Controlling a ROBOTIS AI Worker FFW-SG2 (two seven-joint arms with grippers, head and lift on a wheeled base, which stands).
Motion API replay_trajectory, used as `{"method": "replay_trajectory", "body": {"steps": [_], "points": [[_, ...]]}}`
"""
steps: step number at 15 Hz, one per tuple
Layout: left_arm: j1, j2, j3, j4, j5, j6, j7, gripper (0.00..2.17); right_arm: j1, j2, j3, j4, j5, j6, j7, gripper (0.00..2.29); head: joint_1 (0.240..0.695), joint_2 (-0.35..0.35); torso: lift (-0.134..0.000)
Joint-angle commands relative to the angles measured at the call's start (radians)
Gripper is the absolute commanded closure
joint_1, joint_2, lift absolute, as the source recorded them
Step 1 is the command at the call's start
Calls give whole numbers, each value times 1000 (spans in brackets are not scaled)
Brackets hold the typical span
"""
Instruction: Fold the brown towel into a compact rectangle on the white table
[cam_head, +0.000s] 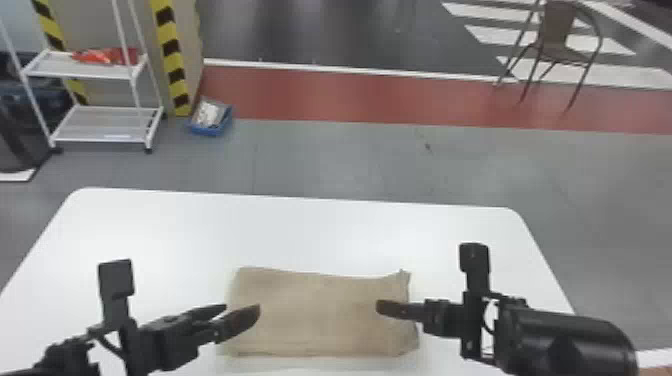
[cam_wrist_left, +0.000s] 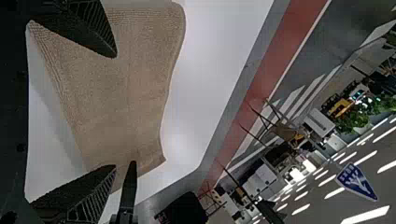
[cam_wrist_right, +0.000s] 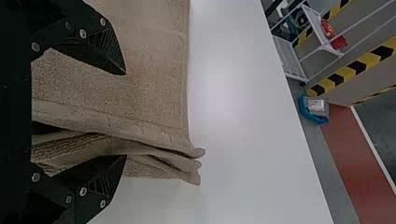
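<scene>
- Plainly, from the head view, we had the brown towel (cam_head: 320, 315) lying flat on the white table (cam_head: 300, 225), its long axis running left to right. The left gripper (cam_head: 242, 307) was over the towel's left end, the right gripper (cam_head: 379, 306) over its right end, so we called neither arm clearly nearer. The left one slanted inward from the towel's near-left side; the right one slanted down along the towel's length, towards its left end.
- In the left wrist view, we saw the left gripper's two fingers (cam_wrist_left: 91, 28) well apart, with the towel stretching away from them lengthwise and nothing clamped.
- In the right wrist view, we found the right gripper's fingers (cam_wrist_right: 109, 49) apart too, one above the towel, the other by its right end, where folded layers showed between them. We could not tell whether either finger touched cloth. We judged that the right gripper would next draw away from that end.
</scene>
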Motion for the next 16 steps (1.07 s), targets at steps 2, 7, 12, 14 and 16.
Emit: {"method": "replay_trajectory", "body": {"steps": [2, 7, 12, 14, 16], "points": [[3, 1, -70, 30, -36, -107, 2, 33, 47, 1, -49, -83, -3, 27, 11, 232, 695, -166, 0], [-6, -3, -183, 107, -92, -264, 8, 238, 62, 1, -220, -105, -62, 61, 83, 90, 695, -266, 0], [-65, -11, -285, 256, -196, -457, 49, 421, 73, 1, -336, -148, -74, 95, 98, 110, 695, -350, 0], [-74, -11, -312, 285, -222, -527, 71, 647, 74, 1, -365, -131, -72, 77, 104, 117, 695, -350, 0], [-86, -9, -329, 308, -228, -540, 94, 1170, 71, 1, -387, -98, -75, 64, 106, 127, 695, -350, 0]]}}
